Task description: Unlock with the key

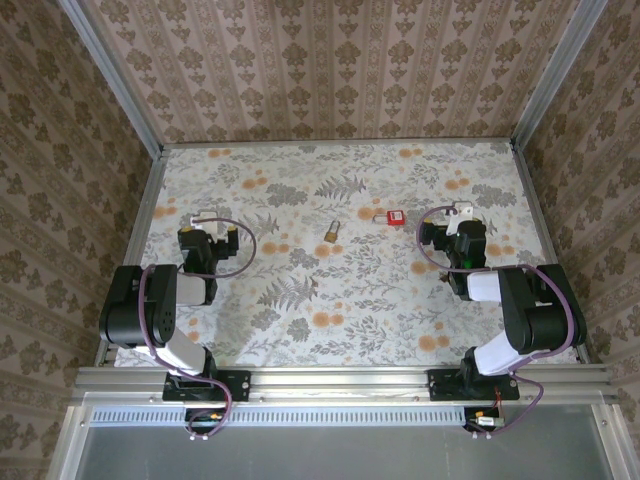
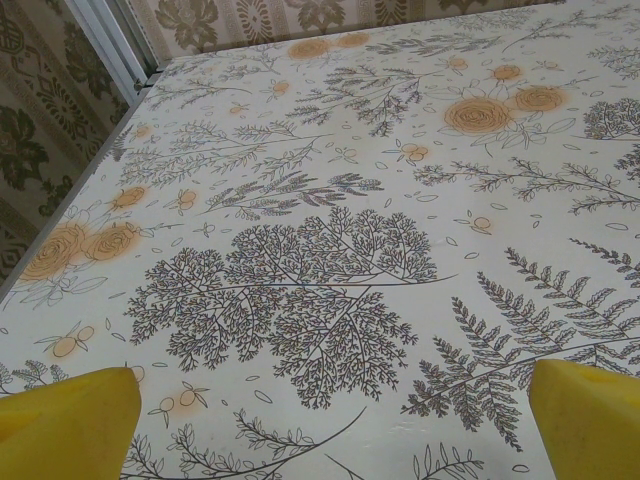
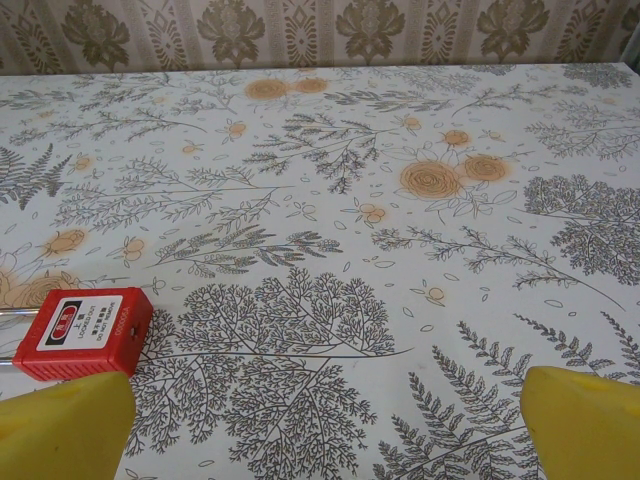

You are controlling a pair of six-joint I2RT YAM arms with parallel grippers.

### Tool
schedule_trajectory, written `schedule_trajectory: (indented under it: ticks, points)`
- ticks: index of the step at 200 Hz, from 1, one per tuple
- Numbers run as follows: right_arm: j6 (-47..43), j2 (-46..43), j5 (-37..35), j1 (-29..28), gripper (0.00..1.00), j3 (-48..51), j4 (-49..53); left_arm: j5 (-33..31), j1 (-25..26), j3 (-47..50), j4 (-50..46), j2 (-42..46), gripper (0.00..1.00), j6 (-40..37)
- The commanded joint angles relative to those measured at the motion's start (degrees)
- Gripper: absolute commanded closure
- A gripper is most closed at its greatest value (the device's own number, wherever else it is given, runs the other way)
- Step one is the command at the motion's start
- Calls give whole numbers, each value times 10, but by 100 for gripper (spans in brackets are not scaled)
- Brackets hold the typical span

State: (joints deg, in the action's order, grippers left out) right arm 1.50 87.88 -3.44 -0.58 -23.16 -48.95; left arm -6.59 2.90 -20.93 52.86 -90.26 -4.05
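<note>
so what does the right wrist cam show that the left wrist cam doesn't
Right wrist, not left: the red plastic padlock with its silver metal shackle, lying beside the right gripper. Left wrist, not right: a silver metal frame rail at the table's edge. Both: floral tablecloth, patterned wallpaper, and open yellow fingers, the left gripper empty too.
</note>
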Motion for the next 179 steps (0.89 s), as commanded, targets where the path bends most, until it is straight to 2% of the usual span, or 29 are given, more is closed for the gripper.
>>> schedule_trajectory:
  ticks: [1,83,105,121,128,139,153,165,179]
  points:
    - [4,-2,21,5,0,-4,6,8,-1,-13,2,13,0,-2]
    - [4,-3,20,5,0,-4,5,21,-7,-15,-3,13,0,2]
    - [-6,-6,-15,-13,0,-2,1,23,-2,-12,3,14,0,-6]
    - [-11,-29,-36,-22,0,-16,42,-1,13,-1,10,32,0,-18]
    - [-16,-47,-63,-35,0,-37,95,-29,27,6,8,55,0,-27]
    - [-36,-72,-84,-59,0,-76,177,-82,63,2,-35,105,0,-52]
    - [-60,-105,-106,-89,0,-104,228,-110,104,-34,-140,178,0,-77]
    - [-48,-135,-136,-109,0,-136,285,-95,120,-95,-275,235,0,-42]
    - [15,-170,-155,-116,0,-207,429,-91,128,-195,-444,277,0,34]
